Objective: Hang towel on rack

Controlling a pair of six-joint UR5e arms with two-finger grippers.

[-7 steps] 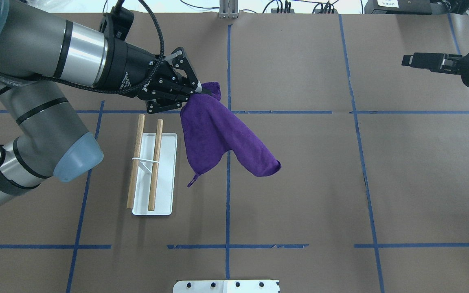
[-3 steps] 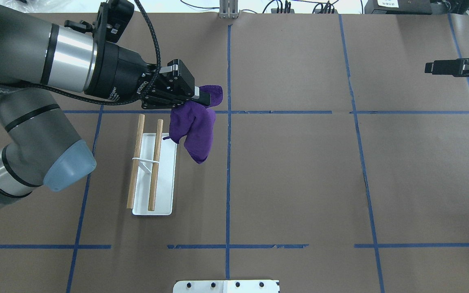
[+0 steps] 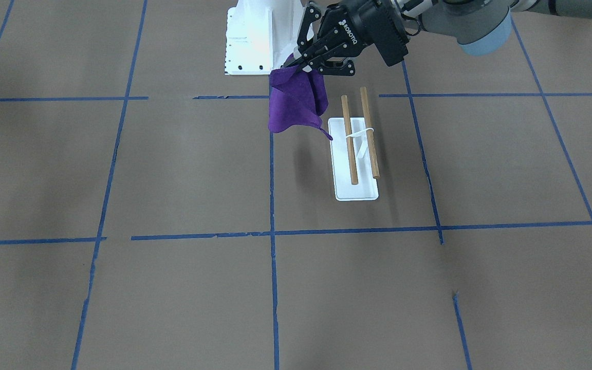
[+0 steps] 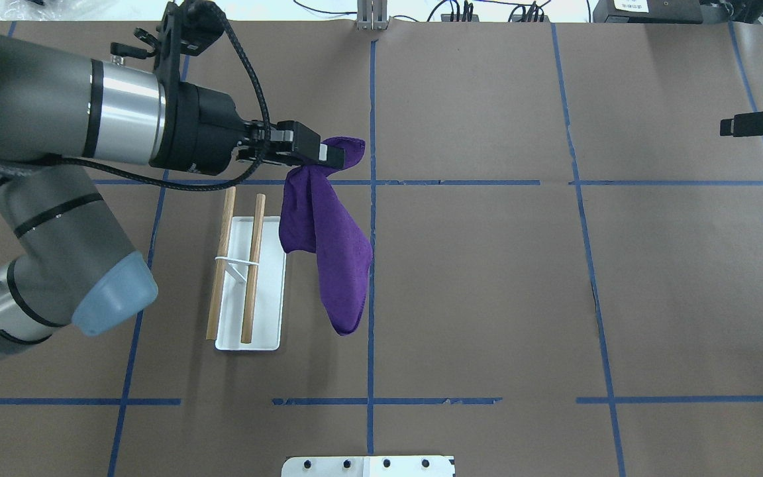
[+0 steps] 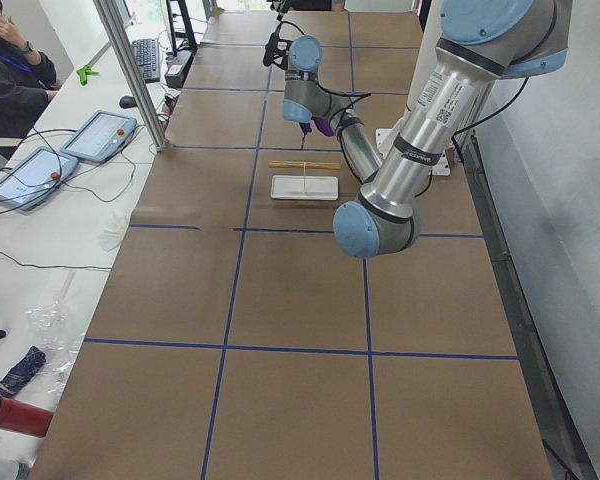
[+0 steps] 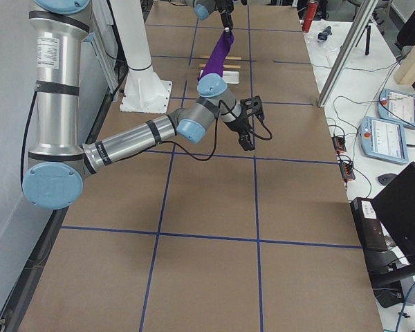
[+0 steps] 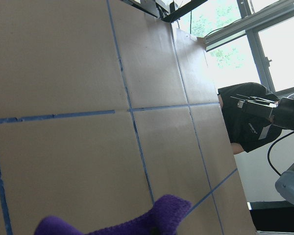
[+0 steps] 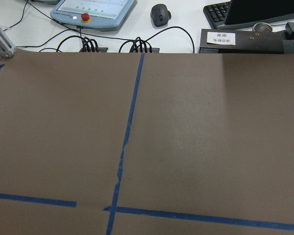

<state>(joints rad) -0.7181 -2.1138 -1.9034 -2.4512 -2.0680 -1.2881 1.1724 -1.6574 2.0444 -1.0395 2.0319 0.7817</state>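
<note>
I'm pinching the towel [image 4: 332,258] in the left gripper [image 4: 328,154]; it dangles just right of the rack [image 4: 267,291], along its rods [image 4: 254,265].

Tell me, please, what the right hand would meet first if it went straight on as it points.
Probably the brown paper-covered table: the right hand appears tilted downward, and its wrist view is filled mostly by that paper.

We see a big table [image 4: 487,298] with brown paper [image 4: 686,298] all over it. Blue tape [image 4: 474,182] makes lines across the paper, like big squares. The rack [image 4: 246,278] sits on the table. Its flat white base [image 4: 270,298] lies on the paper, and two wooden rods [image 4: 257,232] run side by side above it. A white stand [image 3: 255,36] with bolts sits at the robot's edge.
</note>
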